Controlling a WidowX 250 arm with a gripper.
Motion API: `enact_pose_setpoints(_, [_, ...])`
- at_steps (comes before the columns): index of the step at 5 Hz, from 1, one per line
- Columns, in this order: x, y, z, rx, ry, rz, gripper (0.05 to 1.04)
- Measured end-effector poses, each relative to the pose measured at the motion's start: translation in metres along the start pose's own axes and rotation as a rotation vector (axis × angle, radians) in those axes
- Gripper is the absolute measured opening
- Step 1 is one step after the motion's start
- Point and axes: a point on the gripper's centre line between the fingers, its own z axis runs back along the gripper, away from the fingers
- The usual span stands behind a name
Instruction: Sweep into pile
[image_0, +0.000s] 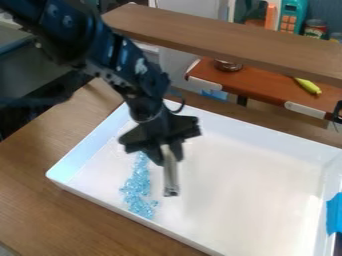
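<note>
The gripper (168, 157) clasps a pale stick (171, 175) beside blue bits (139, 187) in the white tray (247, 175) (a can (315, 29) behind bears an unreadable label)

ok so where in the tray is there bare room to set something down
The widest bare patch of the tray runs from the pale stick to the blue tape at the picture's right. A smaller one lies between the blue bits and the tray's left wall. It is crowded around bits, stick and tool.

pieces (139, 187) in tray (93, 145), left | tool (170, 172) right of pieces | tray on table (40, 195)
</note>
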Motion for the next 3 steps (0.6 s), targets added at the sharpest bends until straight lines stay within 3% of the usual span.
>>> enact_pose_setpoints(1, [-0.002,-0.024,-0.014,-0.036,0.007,-0.076,0.337])
enact_pose_setpoints(2, [-0.012,-0.009,-0.037,0.043,0.045,-0.137,0.337])
enact_pose_setpoints(3, [-0.008,-0.002,-0.041,0.06,0.034,-0.173,0.337])
